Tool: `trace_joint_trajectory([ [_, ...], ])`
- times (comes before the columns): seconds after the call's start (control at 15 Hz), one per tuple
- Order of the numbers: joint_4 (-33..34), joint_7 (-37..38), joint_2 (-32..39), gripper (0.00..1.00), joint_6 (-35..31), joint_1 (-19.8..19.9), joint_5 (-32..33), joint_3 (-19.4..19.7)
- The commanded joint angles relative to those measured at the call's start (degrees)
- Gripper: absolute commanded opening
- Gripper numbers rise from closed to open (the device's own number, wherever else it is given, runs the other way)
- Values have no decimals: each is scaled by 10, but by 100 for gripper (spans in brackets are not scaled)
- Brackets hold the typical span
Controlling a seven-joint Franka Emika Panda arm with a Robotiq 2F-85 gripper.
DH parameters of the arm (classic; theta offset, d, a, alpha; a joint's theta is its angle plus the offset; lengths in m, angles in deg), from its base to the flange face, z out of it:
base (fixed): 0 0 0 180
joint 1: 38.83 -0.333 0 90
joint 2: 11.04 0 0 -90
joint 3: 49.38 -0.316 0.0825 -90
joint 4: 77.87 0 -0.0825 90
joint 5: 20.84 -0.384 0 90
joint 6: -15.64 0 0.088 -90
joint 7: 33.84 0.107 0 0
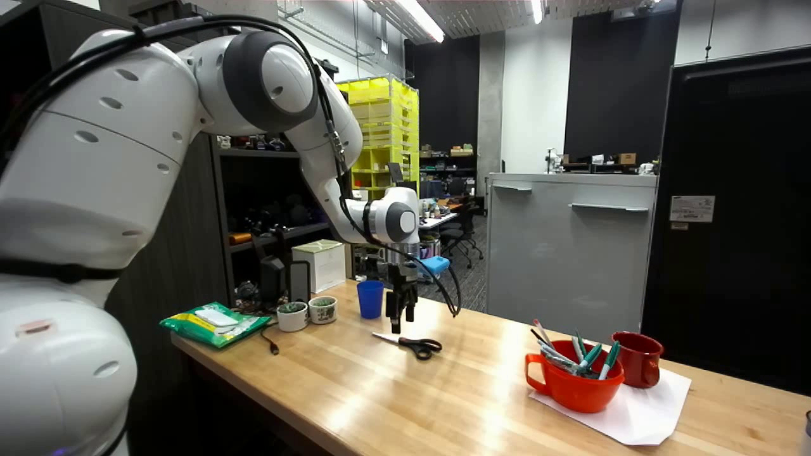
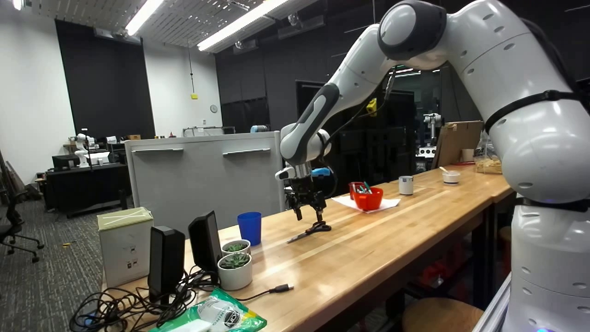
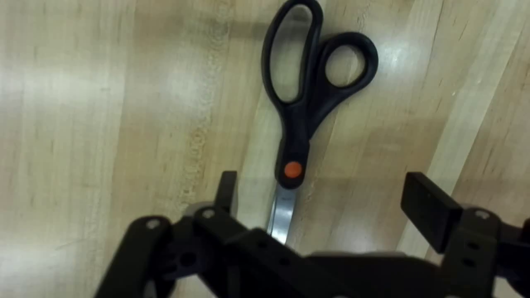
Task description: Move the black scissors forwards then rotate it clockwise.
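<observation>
No whole word is legible. Right of the grey cabinet, the black panel bears a tiny-print label; left of it, the packet, blurred print.

Pair of black scissors, closed, lying flat on a pale wood surface. Handles: 2 loops, 1 lg. long oval, 1 sm. & rounder, side by side. Orange dot at pivot; blades slim, shiny, silver-gray. In wrist view, loops up top, blades pointing down, tips hidden. In both exterior views, blades point approx. L, handles on the R, whole pair resting at a slight diag.
</observation>
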Motion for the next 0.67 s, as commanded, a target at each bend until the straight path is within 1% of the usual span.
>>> trace_joint_trajectory([
  [0.0, 10, 4, 12, 100, 8, -2, 0, -7],
  [0.33, 8, 7, 29, 100, -4, 1, 7, -3],
  [0.6, 12, 0, 40, 100, -2, 3, 5, -5],
])
